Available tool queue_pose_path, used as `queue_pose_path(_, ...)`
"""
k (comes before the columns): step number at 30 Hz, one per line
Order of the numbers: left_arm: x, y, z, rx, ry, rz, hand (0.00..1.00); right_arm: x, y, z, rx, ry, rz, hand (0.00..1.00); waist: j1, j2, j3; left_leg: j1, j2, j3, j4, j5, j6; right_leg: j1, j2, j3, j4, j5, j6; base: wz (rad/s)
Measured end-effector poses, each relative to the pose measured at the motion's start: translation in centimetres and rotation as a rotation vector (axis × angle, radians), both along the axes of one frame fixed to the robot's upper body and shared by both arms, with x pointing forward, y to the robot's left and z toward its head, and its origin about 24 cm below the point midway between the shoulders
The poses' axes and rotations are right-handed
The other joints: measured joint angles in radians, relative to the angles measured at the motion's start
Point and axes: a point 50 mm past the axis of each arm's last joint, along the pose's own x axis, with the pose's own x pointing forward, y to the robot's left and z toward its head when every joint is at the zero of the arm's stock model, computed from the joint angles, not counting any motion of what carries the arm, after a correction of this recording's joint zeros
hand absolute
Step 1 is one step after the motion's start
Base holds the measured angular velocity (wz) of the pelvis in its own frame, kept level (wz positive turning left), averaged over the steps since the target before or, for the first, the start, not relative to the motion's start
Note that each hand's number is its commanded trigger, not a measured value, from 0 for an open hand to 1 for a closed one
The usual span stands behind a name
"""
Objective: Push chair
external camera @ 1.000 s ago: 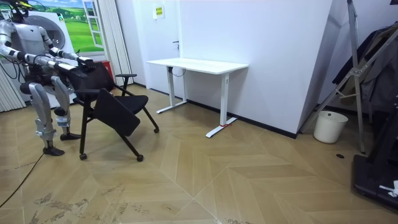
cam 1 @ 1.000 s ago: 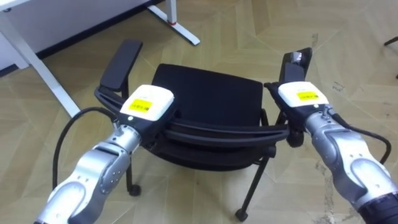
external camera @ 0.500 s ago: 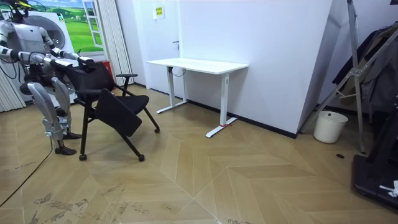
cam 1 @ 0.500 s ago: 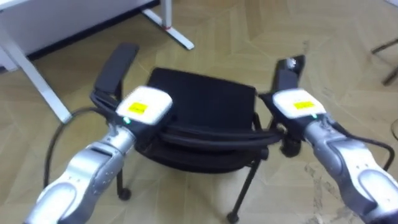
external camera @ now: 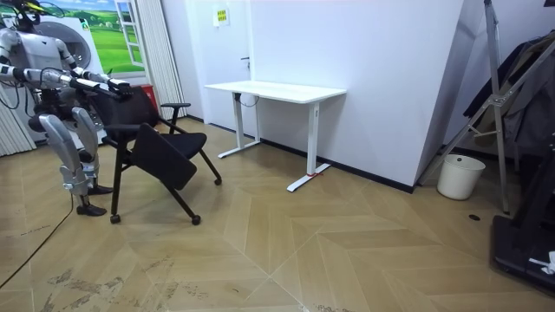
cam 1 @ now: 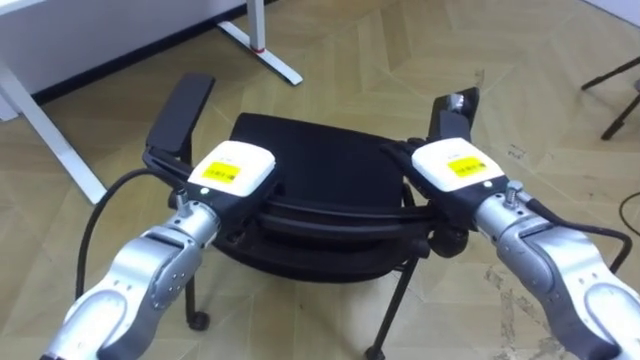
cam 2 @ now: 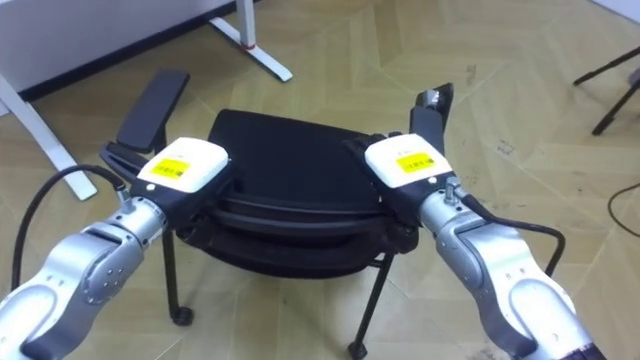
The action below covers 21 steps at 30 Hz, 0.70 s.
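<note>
A black chair (cam 1: pixel 330 160) with armrests and castors stands on the wood floor right in front of me, its seat facing away. My left hand (cam 1: pixel 232 170) lies on the left end of the top rail of the backrest (cam 1: pixel 335 212). On the rail's right end rests my right hand (cam 1: pixel 452 168), next to the right armrest (cam 1: pixel 450 112). In the room view I stand behind the chair (external camera: pixel 156 147) at the room view's left, both arms stretched out to its back.
A white desk (external camera: pixel 276 89) stands against the wall beyond the chair, its leg (cam 1: pixel 50 110) and foot (cam 1: pixel 262 45) close to the chair's left. A white bin (external camera: pixel 460 176) and dark equipment stand far to the room view's right. Open floor lies between them.
I have taken a step behind the chair, and my eye view has shifted. The chair has barely rolled towards the desk. Both hands have stayed on the backrest.
</note>
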Motion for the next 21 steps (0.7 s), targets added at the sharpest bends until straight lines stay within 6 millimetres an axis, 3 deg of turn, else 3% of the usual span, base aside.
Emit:
queue_pose_path(7,-0.02,0.08,-0.07,-0.002,0.003,0.008,1.00,-0.01,0.06,0.23,0.015,0.013,-0.004,0.00,0.000,0.001,0.0008,0.008,0.000,0.031,-0.002,0.000,0.000,0.000,0.000,0.012,0.000,0.000,0.000,-0.04)
queue_pose_path(21,-0.15,0.13,-0.36,-0.010,0.005,0.005,1.00,-0.19,0.46,0.46,0.018,0.060,0.015,0.00,0.001,0.011,0.0072,0.022,-0.001,0.034,-0.006,0.000,0.000,0.015,0.001,0.018,-0.003,-0.004,0.005,0.00)
